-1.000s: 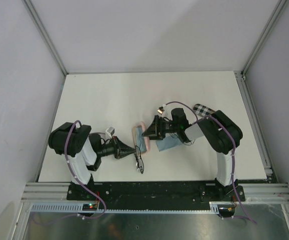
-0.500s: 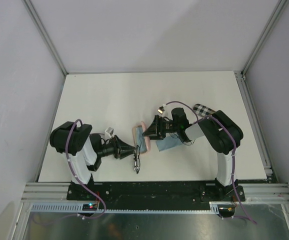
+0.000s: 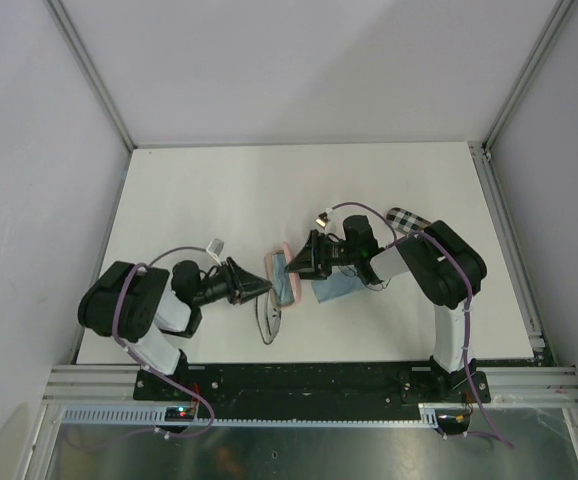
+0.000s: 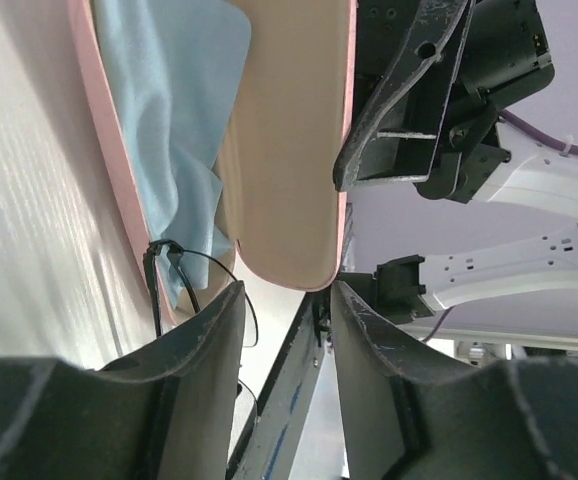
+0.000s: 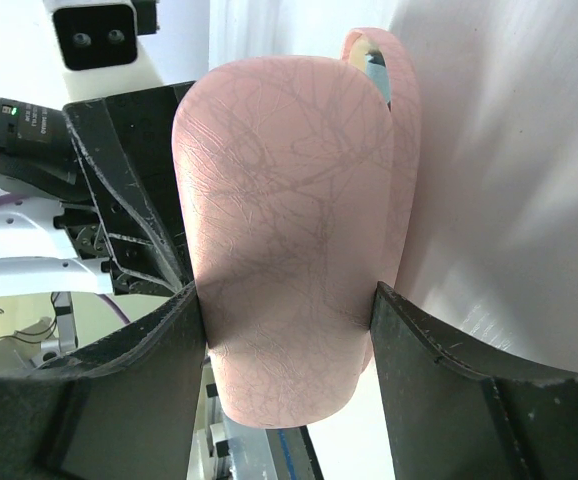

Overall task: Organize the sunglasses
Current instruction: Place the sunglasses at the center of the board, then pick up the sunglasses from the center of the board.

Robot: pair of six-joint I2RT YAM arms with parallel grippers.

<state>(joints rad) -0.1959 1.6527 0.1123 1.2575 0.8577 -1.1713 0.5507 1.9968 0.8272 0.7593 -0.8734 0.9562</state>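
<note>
The dark wire sunglasses (image 3: pixel 268 320) lie on the table just in front of my left gripper (image 3: pixel 266 288); in the left wrist view their thin frame (image 4: pixel 156 285) shows beside my left finger. That gripper (image 4: pixel 287 295) is open with nothing between its fingers, pointing at an open pink case (image 3: pixel 283 276). My right gripper (image 3: pixel 292 266) is shut on the case's raised lid (image 5: pixel 289 250), which also shows in the left wrist view (image 4: pixel 289 150). A light blue cloth (image 4: pixel 169 100) lies inside the case. The black-rimmed pair is not clearly in view.
A black-and-white checkered case (image 3: pixel 406 218) lies behind the right arm. A second light blue cloth (image 3: pixel 337 289) lies under the right wrist. The white table's (image 3: pixel 209 190) near edge and a black rail run just below the wire sunglasses.
My left arm has swung back and its gripper has moved up toward the pink case. The wire sunglasses have shifted slightly left. The right gripper has held the lid still.
</note>
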